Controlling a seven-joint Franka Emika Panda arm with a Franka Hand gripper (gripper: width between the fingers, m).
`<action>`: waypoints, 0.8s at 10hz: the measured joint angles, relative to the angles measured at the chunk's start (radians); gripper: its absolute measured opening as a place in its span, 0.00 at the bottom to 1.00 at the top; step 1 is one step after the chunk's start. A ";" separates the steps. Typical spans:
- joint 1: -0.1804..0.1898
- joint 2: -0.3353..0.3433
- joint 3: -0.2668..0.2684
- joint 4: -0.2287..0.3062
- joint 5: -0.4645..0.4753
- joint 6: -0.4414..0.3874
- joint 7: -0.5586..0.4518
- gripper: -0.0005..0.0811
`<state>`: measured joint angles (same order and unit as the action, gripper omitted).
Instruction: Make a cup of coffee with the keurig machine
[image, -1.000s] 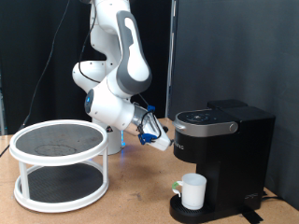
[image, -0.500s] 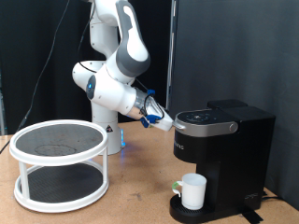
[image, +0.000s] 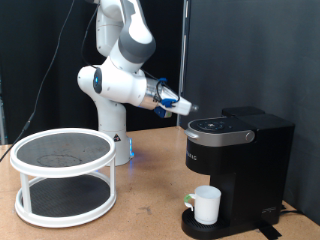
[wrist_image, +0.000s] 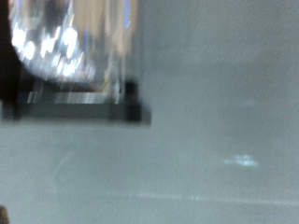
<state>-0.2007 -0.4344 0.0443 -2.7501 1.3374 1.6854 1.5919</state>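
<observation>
The black keurig machine (image: 238, 160) stands at the exterior view's right with its lid down. The small white cup (image: 207, 204) sits on its round drip base, under the spout. My gripper (image: 187, 105) is in the air just above and to the left of the machine's grey-rimmed top panel (image: 220, 127), clear of it. Nothing shows between its fingers. The wrist view is blurred and shows only a shiny grey surface and a dark edge (wrist_image: 75, 110); the fingers do not show there.
A round two-tier white rack with dark mesh shelves (image: 63, 170) stands on the wooden table at the exterior view's left. The arm's white base (image: 115, 140) is behind it. A black curtain fills the background.
The gripper has risen from beside the machine's left side to above the level of its top panel and moved slightly right. The cup and machine have not moved.
</observation>
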 joint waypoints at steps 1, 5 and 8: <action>0.000 -0.034 -0.003 0.000 0.023 -0.004 0.021 0.91; 0.000 -0.157 -0.004 -0.018 0.097 0.021 0.078 0.91; 0.000 -0.163 0.055 0.046 0.081 0.145 0.052 0.91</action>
<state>-0.2011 -0.5976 0.0991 -2.7042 1.4185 1.8300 1.6438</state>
